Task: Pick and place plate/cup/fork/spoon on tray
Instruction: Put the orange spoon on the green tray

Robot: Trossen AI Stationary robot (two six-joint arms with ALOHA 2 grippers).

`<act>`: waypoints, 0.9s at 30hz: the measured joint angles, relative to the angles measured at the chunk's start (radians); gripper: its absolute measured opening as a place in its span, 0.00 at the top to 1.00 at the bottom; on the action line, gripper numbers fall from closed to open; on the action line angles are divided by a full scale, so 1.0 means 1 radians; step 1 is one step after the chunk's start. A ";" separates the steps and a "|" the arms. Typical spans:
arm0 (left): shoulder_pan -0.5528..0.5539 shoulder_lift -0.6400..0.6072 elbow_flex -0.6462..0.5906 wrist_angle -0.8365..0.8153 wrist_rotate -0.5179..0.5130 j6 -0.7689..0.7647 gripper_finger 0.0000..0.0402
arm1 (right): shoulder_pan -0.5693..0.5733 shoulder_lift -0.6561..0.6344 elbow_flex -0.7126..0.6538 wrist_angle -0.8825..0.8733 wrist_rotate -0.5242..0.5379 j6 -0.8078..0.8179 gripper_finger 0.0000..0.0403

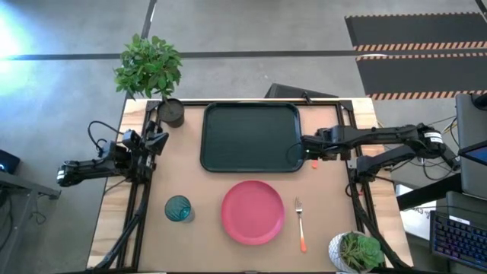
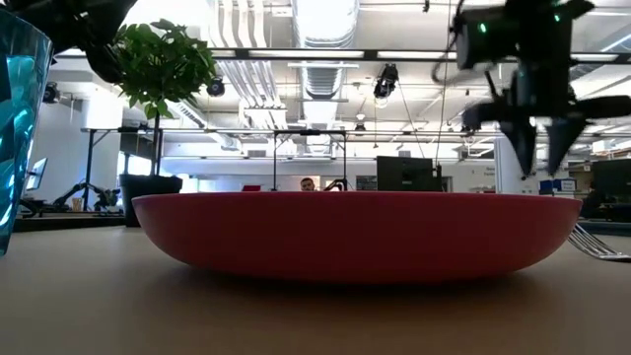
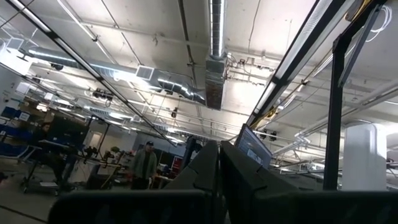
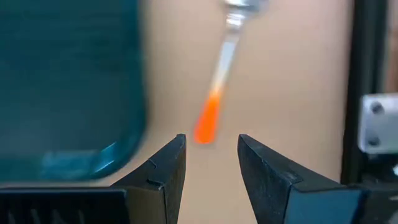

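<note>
**Empty tray, right gripper open and nearest the utensil by the tray's corner**

The tray (image 1: 251, 137) lies bare at the table's far middle; the plate (image 1: 253, 211) sits near of it, with the cup (image 1: 178, 208) to its left and the fork (image 1: 300, 223) to its right, handle pointing toward the near edge. The right gripper (image 1: 307, 150) hovers at the tray's near-right corner, fingers spread and holding nothing. In the right wrist view a slim orange-handled utensil (image 4: 217, 93) lies ahead of the gap, its long axis running away from the fingers beside the tray's edge. The left gripper (image 1: 157, 141) waits closed and empty at the table's left, farther off.
</note>
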 joint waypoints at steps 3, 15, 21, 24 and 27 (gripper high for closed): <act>0.000 0.002 0.000 0.000 0.016 -0.018 1.00 | 0.001 -0.001 -0.064 0.013 -0.014 0.119 0.66; 0.000 0.006 0.000 -0.006 0.066 -0.077 1.00 | -0.038 -0.001 -0.153 0.184 0.022 0.205 0.66; 0.000 0.006 0.000 -0.043 0.069 -0.080 1.00 | -0.106 0.000 -0.159 0.240 0.058 0.157 0.66; 0.000 0.006 0.000 -0.049 0.069 -0.080 1.00 | -0.149 0.004 -0.175 0.312 0.061 0.106 0.66; 0.000 0.005 0.000 -0.049 0.069 -0.080 1.00 | -0.195 0.017 -0.191 0.353 0.064 0.054 0.66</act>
